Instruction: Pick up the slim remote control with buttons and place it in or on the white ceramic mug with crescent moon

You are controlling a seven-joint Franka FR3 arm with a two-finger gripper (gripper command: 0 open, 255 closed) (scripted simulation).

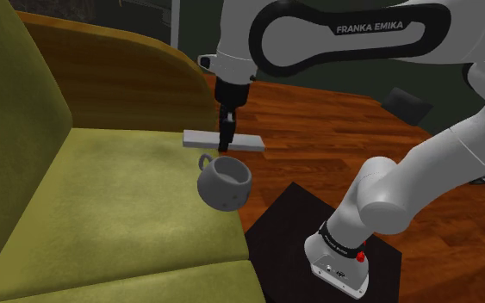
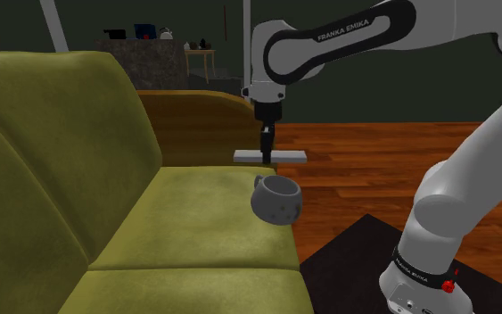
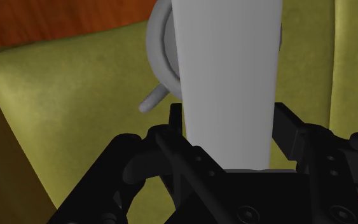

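pinching the remote (image 1: pixel 199 137) at its middle, the black gripper (image 1: pixel 226 143) hangs from the white arm (image 1: pixel 352 34) at upper centre of the shoulder view. in the wrist view, the fingers (image 3: pixel 285 124) press on both long sides of the remote (image 3: pixel 228 70).

remote: plain grey flat slab, held level, lifted off the sofa (image 1: pixel 120 189).

mug (image 1: pixel 223 183): grey with small dark dots, at frame centre just below the remote. it sits at the front edge of the olive sofa seat, tilted, mouth toward upper right, handle toward upper left.

second exterior view: a thin gap shows between the remote (image 2: pixel 289 155) and the mug (image 2: pixel 277 198) rim, with the gripper (image 2: pixel 267 150) above.

wrist view: the mug (image 3: pixel 161 51) rim and handle show from behind the remote.

wood floor (image 1: pixel 318 129) at right of the sofa. black stand (image 1: pixel 288 219) at lower right.
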